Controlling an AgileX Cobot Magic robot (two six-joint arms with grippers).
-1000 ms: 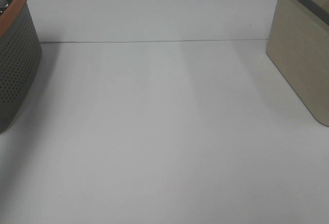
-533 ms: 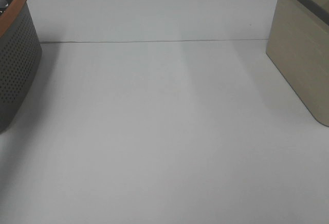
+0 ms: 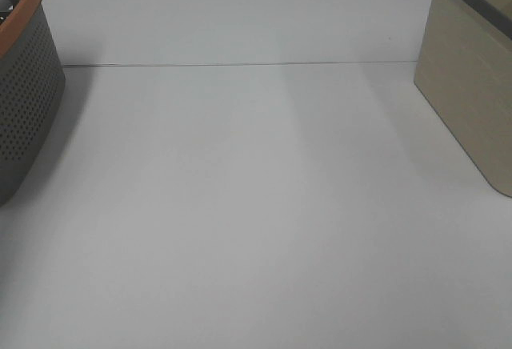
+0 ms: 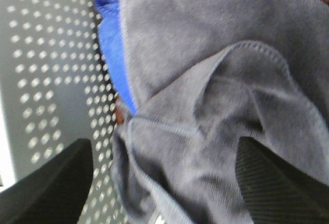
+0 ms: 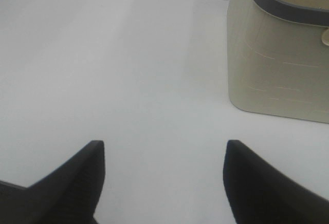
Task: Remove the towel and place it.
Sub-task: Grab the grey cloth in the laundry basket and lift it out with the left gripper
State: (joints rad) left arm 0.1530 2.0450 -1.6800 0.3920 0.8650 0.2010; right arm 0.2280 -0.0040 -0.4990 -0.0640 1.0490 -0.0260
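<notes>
The towel, dark charcoal-navy with hemmed edges, lies crumpled inside the grey perforated basket in the left wrist view. A bright blue cloth shows under it. My left gripper is open just above the towel, with one finger by the basket wall and the other on the towel's far side. My right gripper is open and empty above the bare white table. Neither gripper shows in the exterior high view.
The grey basket with an orange rim stands at the table's left edge. A beige basket with a dark rim stands at the right edge and also shows in the right wrist view. A seam crosses the table's back.
</notes>
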